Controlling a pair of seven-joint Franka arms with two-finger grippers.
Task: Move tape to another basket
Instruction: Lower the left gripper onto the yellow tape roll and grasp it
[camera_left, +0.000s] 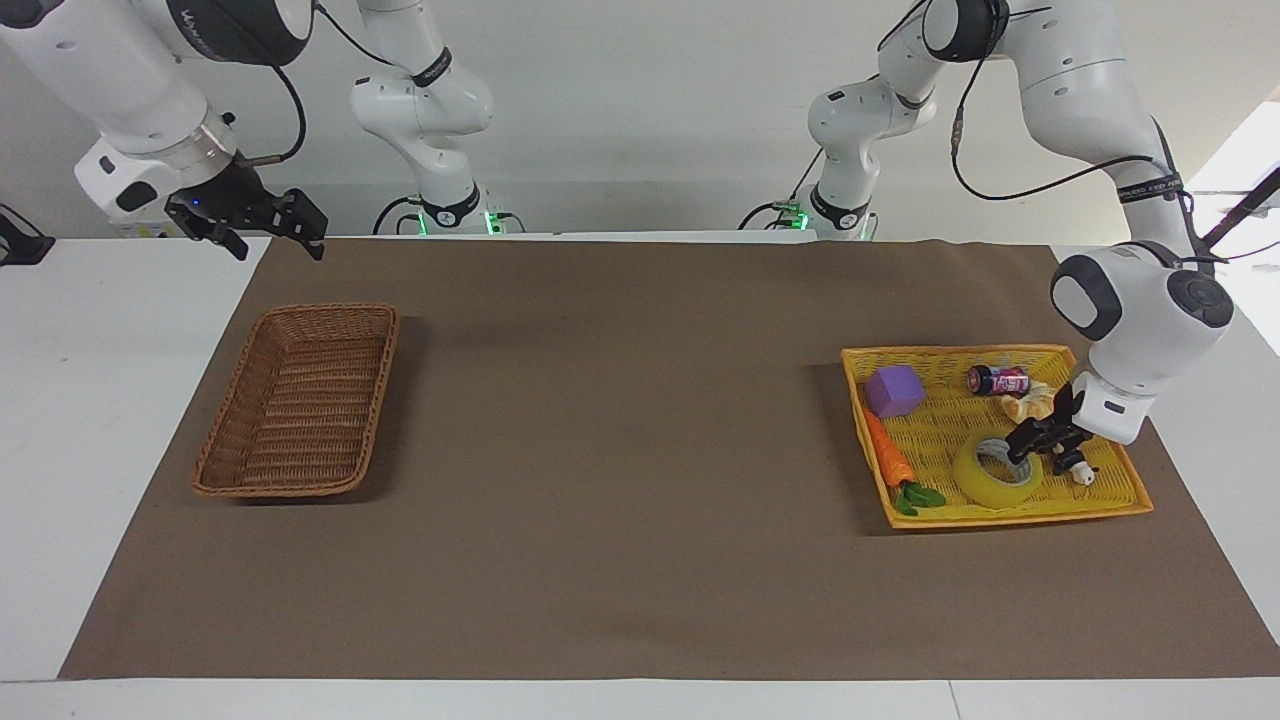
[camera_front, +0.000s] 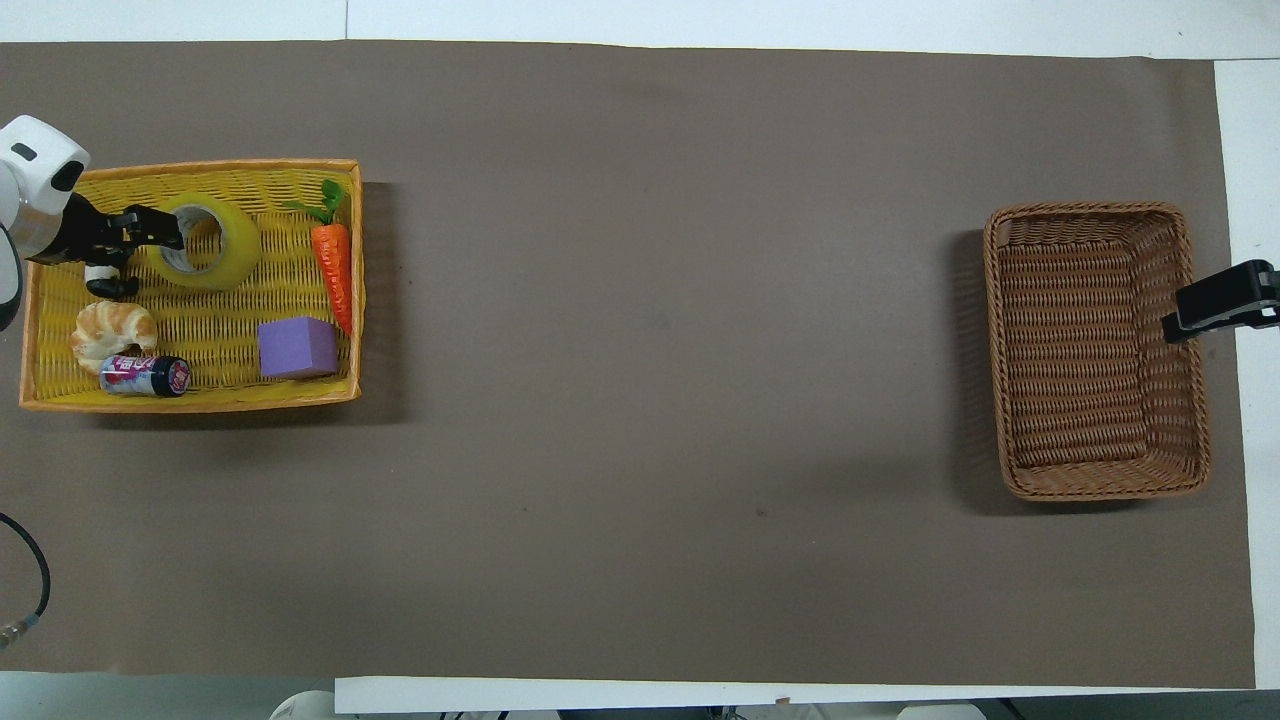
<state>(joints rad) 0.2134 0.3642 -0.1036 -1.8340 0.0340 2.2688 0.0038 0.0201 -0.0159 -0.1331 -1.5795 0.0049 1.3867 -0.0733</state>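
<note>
Both views are bright and evenly lit from above, and sharp across the frame. Soft shadows fall beside the wicker basket (camera_left: 298, 402) and the yellow tray (camera_left: 1105, 420) on the matte brown mat (camera_left: 620, 450), which shows no glare. The facing view's upper right corner is washed out by strong light.

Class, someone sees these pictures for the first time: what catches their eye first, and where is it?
The yellow tray at the left arm's end of the table, crowded with small things, where the left gripper hangs over the tape. Then the basket at the right arm's end, where the right gripper waits.
</note>
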